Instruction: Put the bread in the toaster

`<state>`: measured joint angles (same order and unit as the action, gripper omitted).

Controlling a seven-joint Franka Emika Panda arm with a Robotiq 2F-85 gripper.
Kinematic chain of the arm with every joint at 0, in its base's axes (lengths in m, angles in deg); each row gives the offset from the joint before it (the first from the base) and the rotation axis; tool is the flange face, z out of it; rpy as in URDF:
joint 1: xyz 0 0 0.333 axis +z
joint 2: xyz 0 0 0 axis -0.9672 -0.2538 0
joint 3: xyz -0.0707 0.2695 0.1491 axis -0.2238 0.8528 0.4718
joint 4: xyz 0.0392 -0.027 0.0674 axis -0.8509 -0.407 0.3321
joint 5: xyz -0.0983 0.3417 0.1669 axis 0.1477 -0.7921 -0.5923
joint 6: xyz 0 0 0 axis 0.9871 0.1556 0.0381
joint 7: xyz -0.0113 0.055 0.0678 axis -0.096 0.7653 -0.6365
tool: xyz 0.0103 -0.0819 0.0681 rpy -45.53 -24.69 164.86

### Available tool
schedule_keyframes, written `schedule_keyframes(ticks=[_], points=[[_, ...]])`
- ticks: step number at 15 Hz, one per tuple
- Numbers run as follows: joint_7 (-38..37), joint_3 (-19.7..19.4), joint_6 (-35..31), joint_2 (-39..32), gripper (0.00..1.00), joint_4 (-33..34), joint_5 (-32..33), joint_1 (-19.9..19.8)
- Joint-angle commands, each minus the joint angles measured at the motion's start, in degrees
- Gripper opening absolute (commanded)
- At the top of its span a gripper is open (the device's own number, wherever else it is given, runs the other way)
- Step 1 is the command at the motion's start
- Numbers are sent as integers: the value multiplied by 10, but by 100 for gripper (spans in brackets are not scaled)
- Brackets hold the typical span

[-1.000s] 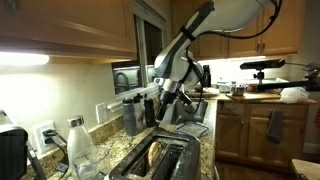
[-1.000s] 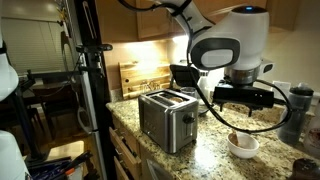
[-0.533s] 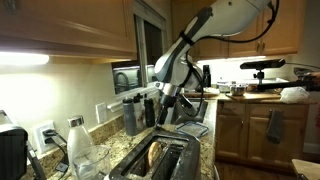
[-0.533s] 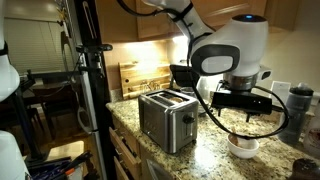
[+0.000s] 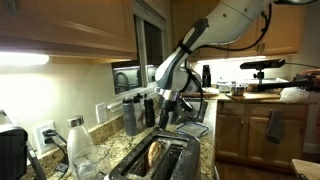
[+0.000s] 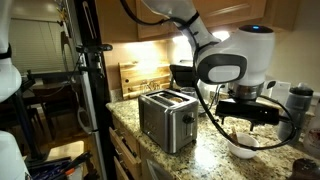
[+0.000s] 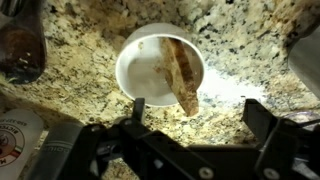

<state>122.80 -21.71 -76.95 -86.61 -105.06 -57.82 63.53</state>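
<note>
The bread [image 7: 183, 78] lies inside a white bowl [image 7: 142, 66]

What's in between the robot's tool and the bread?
Nothing. In the wrist view the open tool hangs above the white bowl, and the bread lies inside it with only empty air between them.

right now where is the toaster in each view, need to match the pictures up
Exterior view: the toaster fills the bottom centre, cut by the lower edge.
Exterior view: the toaster stands mid-picture near the counter's corner, left of the white bowl.
Wrist view: just partly in it, at the right edge; the white bowl fills the middle.
Shared landmark: the speckled granite counter, seen in all three.
</note>
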Motion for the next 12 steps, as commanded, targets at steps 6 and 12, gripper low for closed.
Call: schedule_keyframes(ticks=[6, 12], points=[[-11, 44, 6, -68, 100, 68, 48, -33], [-14, 58, 10, -98, 72, 100, 85, -36]])
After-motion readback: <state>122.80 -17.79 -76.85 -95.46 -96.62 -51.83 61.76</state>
